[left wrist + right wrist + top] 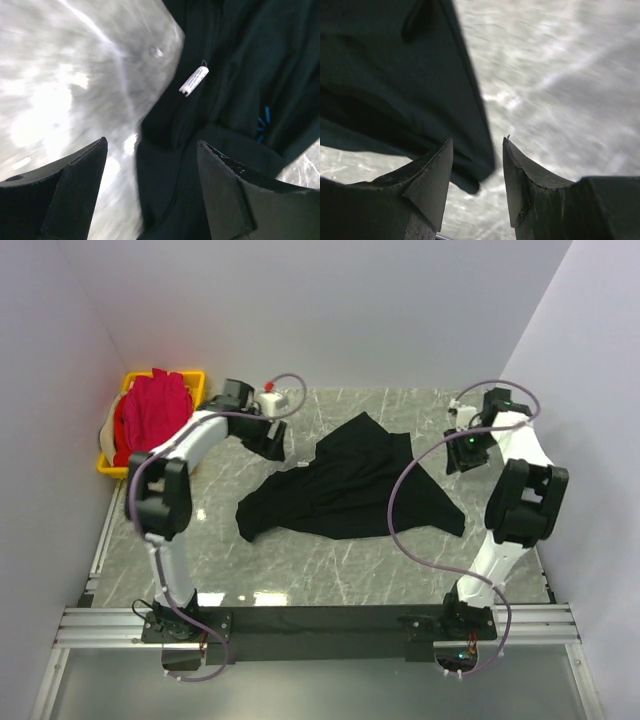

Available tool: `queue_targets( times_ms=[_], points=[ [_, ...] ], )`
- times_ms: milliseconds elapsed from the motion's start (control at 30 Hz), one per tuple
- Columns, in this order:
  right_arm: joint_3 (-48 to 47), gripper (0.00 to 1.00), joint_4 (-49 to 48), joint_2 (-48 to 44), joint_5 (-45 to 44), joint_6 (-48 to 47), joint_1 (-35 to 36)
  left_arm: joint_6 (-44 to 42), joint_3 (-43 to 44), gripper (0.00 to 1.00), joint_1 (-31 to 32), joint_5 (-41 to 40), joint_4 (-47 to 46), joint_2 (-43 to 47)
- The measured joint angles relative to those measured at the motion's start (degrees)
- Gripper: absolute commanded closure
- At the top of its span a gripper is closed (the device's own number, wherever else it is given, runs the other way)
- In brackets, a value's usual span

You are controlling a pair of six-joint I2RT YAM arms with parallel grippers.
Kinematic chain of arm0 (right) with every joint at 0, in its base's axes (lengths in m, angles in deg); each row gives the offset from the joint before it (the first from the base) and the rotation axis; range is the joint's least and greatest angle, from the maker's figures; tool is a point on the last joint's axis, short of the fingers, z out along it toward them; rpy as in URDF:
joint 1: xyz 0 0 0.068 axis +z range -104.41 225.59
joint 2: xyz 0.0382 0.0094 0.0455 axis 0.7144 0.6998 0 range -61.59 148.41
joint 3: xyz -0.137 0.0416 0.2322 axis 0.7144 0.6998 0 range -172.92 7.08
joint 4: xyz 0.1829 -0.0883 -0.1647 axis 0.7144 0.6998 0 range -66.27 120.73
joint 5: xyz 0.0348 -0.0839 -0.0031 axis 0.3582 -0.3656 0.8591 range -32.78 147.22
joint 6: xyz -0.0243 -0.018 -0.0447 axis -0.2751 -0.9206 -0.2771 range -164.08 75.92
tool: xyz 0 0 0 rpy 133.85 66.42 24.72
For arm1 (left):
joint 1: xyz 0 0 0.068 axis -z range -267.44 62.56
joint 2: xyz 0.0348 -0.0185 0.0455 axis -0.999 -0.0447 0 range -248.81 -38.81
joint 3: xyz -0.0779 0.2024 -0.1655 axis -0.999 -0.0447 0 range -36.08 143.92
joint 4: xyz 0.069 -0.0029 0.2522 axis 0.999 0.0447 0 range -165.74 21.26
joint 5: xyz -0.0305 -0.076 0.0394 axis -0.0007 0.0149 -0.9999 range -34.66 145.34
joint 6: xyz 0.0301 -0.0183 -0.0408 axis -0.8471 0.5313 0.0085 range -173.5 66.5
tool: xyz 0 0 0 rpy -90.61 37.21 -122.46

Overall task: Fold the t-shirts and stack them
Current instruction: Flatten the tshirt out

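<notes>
Grey marbled bench (340, 580) between plain white walls carries your work. You will find the black t-shirt (350, 485) lying crumpled and unfolded on it, spread wide, with loose points of cloth trailing out at its near-left and near-right ends. Your left pincer (151, 145) hangs over the shirt's far-left edge with its fingers apart. In its wrist view the dark cloth fills the right side and bare stone the left, and a small white tag (194, 81) lies on the fabric. Your right pincer (477, 141) sits at the shirt's far-right side, fingers likewise apart, with a corner of the cloth showing between them; you cannot tell whether it touches the cloth. Well left of the shirt, the magenta-pink t-shirts (150, 415) are heaped in a yellow crate (110, 468).
</notes>
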Motion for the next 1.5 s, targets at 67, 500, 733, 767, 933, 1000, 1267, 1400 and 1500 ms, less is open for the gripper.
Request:
queue_targets(
  times_ms=[67, 500, 733, 767, 933, 1000, 1267, 1400, 1500],
  points=[
    [0.07, 0.48, -0.5, 2.54, -0.09, 1.31, 2.16, 1.27, 0.57, 0.24, 1.77, -0.2, -0.68, -4.35],
    [4.15, 0.61, -2.56, 10.25, -5.07, 4.37, 9.09, 3.63, -9.44, 1.0, -0.83, 2.23, 0.24, -5.31],
    [4.74, 0.61, -3.17, 9.9, -6.86, 4.87, 9.09, 8.02, -14.36, 0.99, -13.49, 0.31, -2.27, 1.29],
    [4.83, 0.61, -3.26, 9.81, -6.95, 4.96, 9.09, 8.52, -14.64, 0.99, -14.21, -0.13, -2.75, 1.66],
    [7.98, 0.61, -4.74, 6.54, -8.66, 4.26, 8.59, 13.31, -18.4, 0.99, -14.36, -3.37, -4.59, 3.45],
    [9.35, 0.58, -4.79, 4.46, -9.44, 3.39, 7.76, 14.95, -20.57, 0.92, -14.82, -4.42, -4.57, 4.42],
    [12.92, 0.39, -2.01, -10.99, -6.14, -4.7, 3.96, 10.16, -25.7, 0.28, -16.81, 0.24, -0.09, 12.94],
    [16.46, 0.4, -1.42, -17.25, -5.14, -8.24, 5.62, 6.05, -25.99, 0.28, -16.76, 3.19, 1.86, 21.51],
    [20.9, 0.4, -1.84, -19.17, -5.38, -9.75, 7.58, 0.94, -26.29, 0.28, -16.79, 6.19, 3.96, 26.18]
  ],
)
